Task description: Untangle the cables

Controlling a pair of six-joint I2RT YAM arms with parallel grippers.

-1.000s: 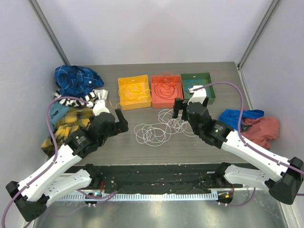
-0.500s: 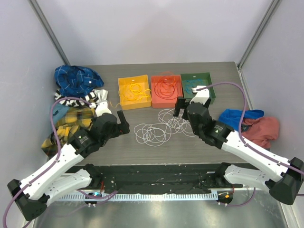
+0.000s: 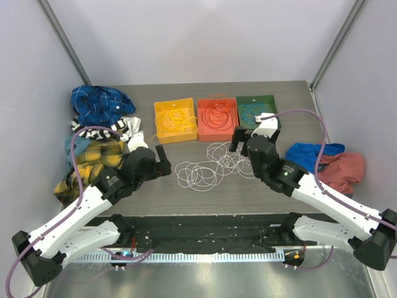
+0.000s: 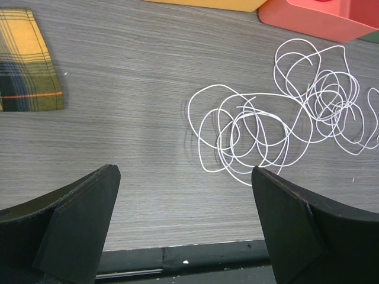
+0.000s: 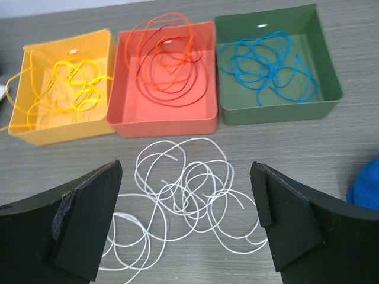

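Note:
A tangle of white cables (image 3: pixel 208 166) lies on the table in front of three trays; it also shows in the left wrist view (image 4: pixel 272 127) and the right wrist view (image 5: pixel 183 192). Yellow cables (image 5: pixel 65 89) lie in the yellow tray (image 3: pixel 158 133), orange and red cables (image 5: pixel 169 56) in the red tray (image 3: pixel 217 132), blue cables (image 5: pixel 266 65) in the green tray (image 3: pixel 276 121). My left gripper (image 3: pixel 160 159) is open and empty, left of the white tangle. My right gripper (image 3: pixel 239 141) is open and empty, above the tangle's right end.
Coloured cloths are heaped at the left (image 3: pixel 99 133), with a plaid corner in the left wrist view (image 4: pixel 26 65). Blue and pink cloths (image 3: pixel 329 162) lie at the right. Walls stand close on both sides. The table's near edge (image 4: pixel 177 254) is just below the left gripper.
Both grippers have shifted slightly to the right. The cables have not moved.

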